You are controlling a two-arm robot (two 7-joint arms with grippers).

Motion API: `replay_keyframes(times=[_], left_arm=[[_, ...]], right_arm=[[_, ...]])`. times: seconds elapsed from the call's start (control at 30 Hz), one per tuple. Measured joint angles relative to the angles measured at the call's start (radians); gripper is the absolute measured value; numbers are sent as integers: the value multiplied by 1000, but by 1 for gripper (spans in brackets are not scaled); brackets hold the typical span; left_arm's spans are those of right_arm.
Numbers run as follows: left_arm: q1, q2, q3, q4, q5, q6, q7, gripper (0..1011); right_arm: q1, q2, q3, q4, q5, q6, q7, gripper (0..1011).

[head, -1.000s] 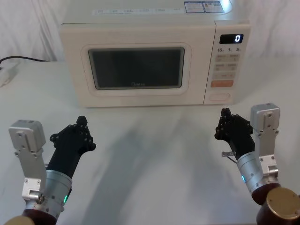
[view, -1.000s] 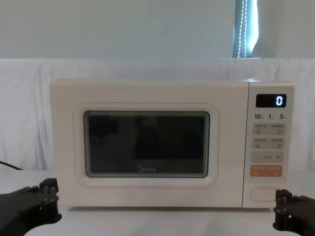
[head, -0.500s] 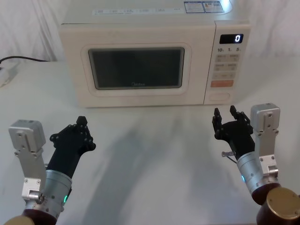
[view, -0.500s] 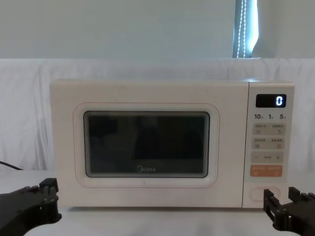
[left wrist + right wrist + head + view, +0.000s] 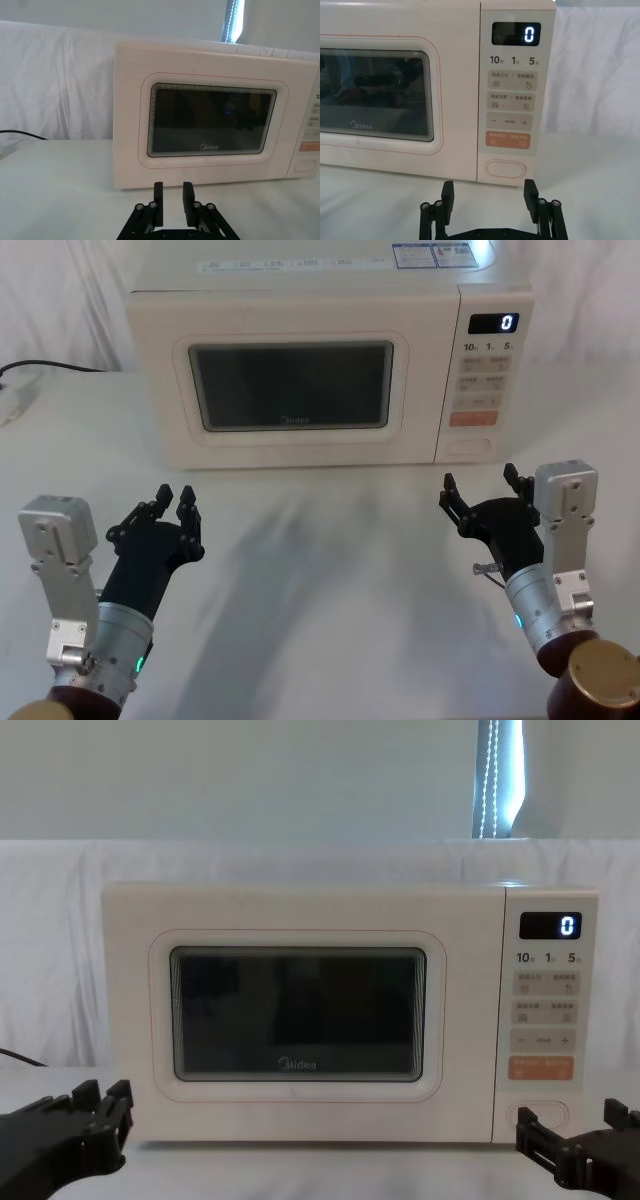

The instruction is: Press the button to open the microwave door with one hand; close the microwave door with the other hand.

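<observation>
The button (image 5: 505, 168) is the wide cream pill at the bottom of the control panel (image 5: 516, 95), far right side of the microwave, under the orange key (image 5: 509, 138). Door (image 5: 290, 390) is shut, dark window, pink outline. Nothing blocks it, just bare table (image 5: 330, 570). Right pincer (image 5: 481, 492) sits near, fingers spread wide; left pincer (image 5: 172, 503) near left, fingers slightly parted, holding nothing.
</observation>
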Motion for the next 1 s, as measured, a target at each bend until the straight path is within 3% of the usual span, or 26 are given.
replay_keyframes(times=[0.13,0.7,0.87,1.0], left_arm=[[0,0,0,0,0,0,0,353],[0,0,0,0,0,0,0,901],[0,0,0,0,0,0,0,1001],[0,0,0,0,0,0,0,1001]], right_arm=[[0,0,0,0,0,0,0,996],[0,0,0,0,0,0,0,1002],[0,0,0,0,0,0,0,1002],[0,0,0,0,0,0,0,1002]])
